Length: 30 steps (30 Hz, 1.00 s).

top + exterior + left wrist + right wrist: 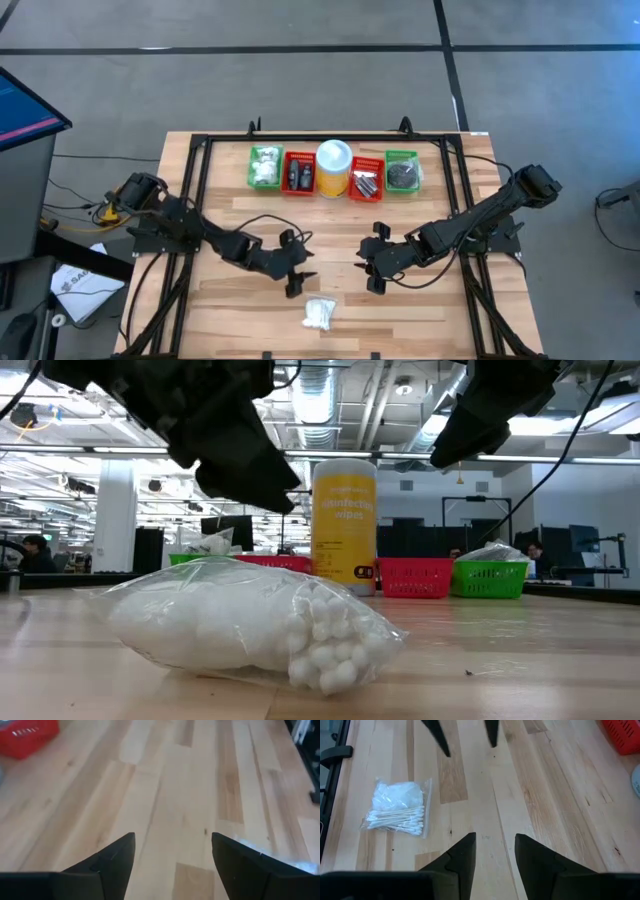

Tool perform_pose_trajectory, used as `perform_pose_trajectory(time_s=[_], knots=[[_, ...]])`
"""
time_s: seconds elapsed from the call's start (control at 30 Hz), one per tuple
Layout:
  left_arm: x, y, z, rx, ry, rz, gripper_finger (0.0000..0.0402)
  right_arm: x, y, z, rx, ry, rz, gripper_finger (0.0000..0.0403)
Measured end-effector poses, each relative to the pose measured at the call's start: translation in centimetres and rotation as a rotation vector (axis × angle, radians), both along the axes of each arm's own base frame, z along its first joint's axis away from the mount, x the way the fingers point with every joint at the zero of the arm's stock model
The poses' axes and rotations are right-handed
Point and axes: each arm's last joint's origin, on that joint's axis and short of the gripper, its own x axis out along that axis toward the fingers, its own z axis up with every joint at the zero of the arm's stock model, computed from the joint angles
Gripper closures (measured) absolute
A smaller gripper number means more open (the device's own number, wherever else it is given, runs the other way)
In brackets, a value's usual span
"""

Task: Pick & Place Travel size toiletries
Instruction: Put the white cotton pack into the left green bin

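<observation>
A clear bag of cotton balls and swabs point(319, 314) lies flat on the wooden table point(430, 310), near its front edge and roughly midway between the two arms. The left gripper point(296, 281) hangs just behind and slightly to the left of the bag, its fingers point(112, 857) spread apart with only bare wood between them, holding nothing. The right gripper point(375, 277) hovers over the table further to the right, apart from the bag, its fingers point(462, 855) also parted and empty; its wrist view shows the bag point(397, 807) lying off to one side. Along the back of the table stands a row of small baskets: a green basket point(265, 166) with white bundles, a red basket point(299, 173) with dark pieces, a yellow wipes canister point(333, 168), a second red basket point(365, 183) with silvery bits, and another green basket point(402, 172) holding dark items.
</observation>
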Motion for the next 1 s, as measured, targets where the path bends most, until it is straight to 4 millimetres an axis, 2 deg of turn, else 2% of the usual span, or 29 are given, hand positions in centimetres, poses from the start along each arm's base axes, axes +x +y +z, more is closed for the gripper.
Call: perform_pose_trajectory(time_s=[0.27,0.63,0.87,1.0], knots=[[0.1,-1.2,-1.6,0.028,0.034,-0.064,0.0164,0.0,0.0,0.0,0.002,-0.001,-0.001,0.0275],[0.6,-2.2,-6.0,-0.013,0.162,-0.225,0.0184,0.0,0.0,0.0,0.002,-0.002,-0.001,0.0275],[0.7,-2.3,-6.4,-0.018,0.166,-0.242,0.0193,0.0,0.0,0.0,0.002,-0.001,-0.001,0.0275],[0.8,-2.3,-5.7,-0.026,0.139,-0.242,0.0197,0.0,0.0,0.0,0.002,-0.001,-0.001,0.0275]])
